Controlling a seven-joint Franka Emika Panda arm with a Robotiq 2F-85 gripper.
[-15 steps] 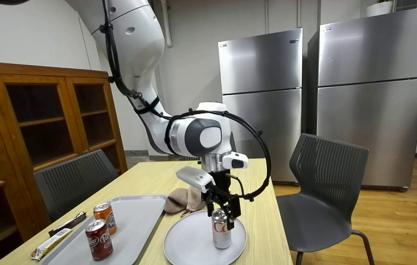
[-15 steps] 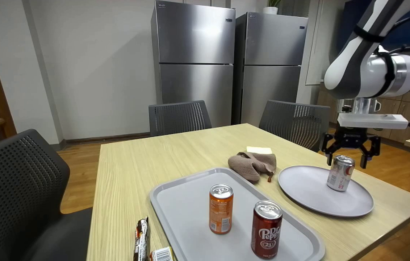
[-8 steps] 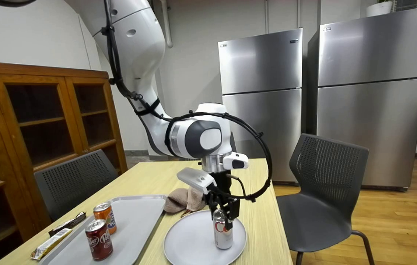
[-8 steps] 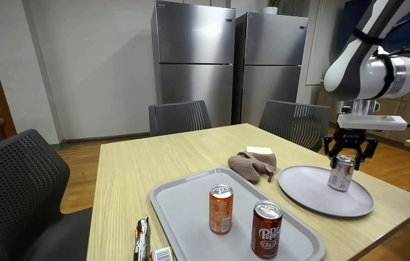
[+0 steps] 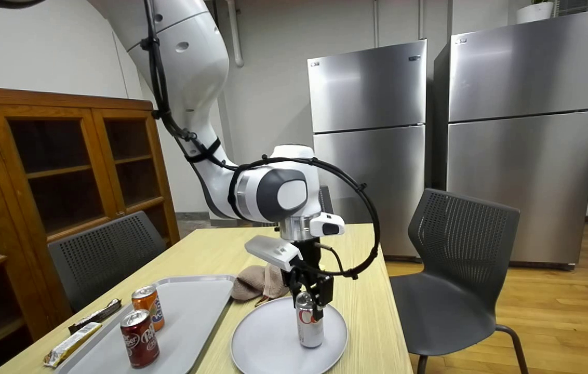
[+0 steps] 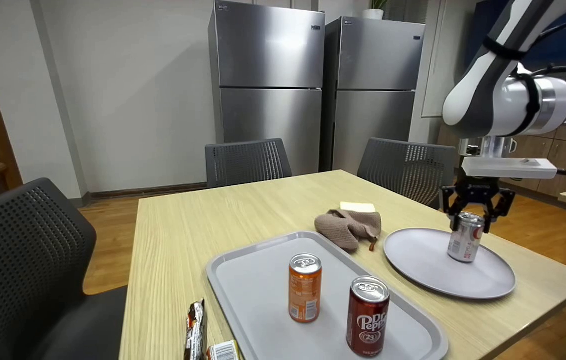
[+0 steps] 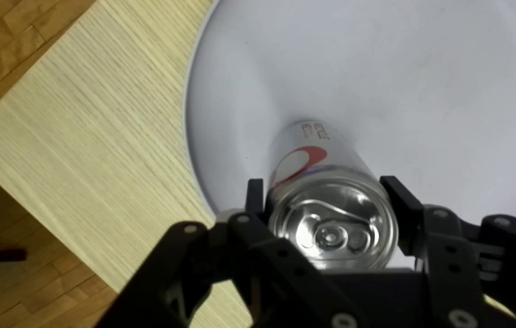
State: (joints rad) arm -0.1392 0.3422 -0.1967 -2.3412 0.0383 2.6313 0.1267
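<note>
Steel refrigerators (image 5: 369,88) gleam behind a pale wooden surface (image 6: 223,220), and straight to the action: the pincer (image 6: 471,226) is clamped on a silver soda can (image 6: 465,241), black fingers (image 7: 254,196) snug against both flanks! Wrist view now, and the can's round lid (image 7: 333,228) shines low in the frame, right of centre, filling the gap. Over to the right of the frame in an exterior view, that can looks upright over a round grey plate (image 6: 418,255); whether its base truly touches, I can't tell.

Moving outward, a crumpled brown cloth (image 6: 348,230) lies near the plate, with a pale yellow block (image 6: 358,206) tucked behind it. Next comes the grey tray (image 6: 248,280) at bottom centre, carrying an orange can (image 6: 305,290) and, near it, a dark red Dr Pepper can (image 6: 369,320), both upright, well apart from the pincer. Down at the lower left of the frame in an exterior view, a dark wrapped bar (image 5: 95,316) and a yellow wrapped bar (image 5: 73,344) lie alongside the tray's edge. Dark chairs (image 5: 460,239) stand around the surface, and way out left, a wooden cabinet (image 5: 102,156).
</note>
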